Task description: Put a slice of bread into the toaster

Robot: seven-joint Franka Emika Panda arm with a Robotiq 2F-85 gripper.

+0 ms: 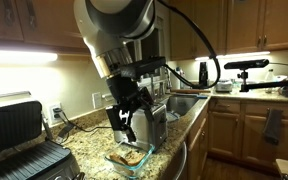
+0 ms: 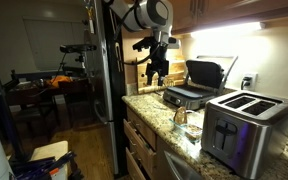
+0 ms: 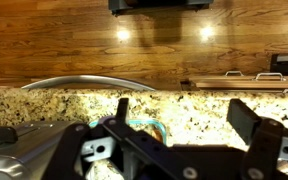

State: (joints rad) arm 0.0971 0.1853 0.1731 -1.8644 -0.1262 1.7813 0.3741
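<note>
The slice of bread (image 1: 130, 156) is tan and propped on edge in a clear glass dish (image 1: 117, 160) on the granite counter. A small part of it shows in the wrist view (image 3: 156, 134), behind the dish's teal rim (image 3: 144, 124). My gripper (image 1: 131, 122) hangs open and empty just above the dish, fingers pointing down; it also shows in an exterior view (image 2: 159, 72) and in the wrist view (image 3: 184, 116). The steel toaster (image 2: 246, 130) stands on the counter with its top slots empty; in an exterior view (image 1: 153, 122) it is right behind the gripper.
A black-and-steel contact grill (image 1: 16, 140) stands at one end of the counter and shows in both exterior views (image 2: 192, 88). A sink (image 1: 184, 103) lies beyond the toaster. Wall cabinets hang above. A camera rig (image 1: 246, 68) is held in front of the far counter.
</note>
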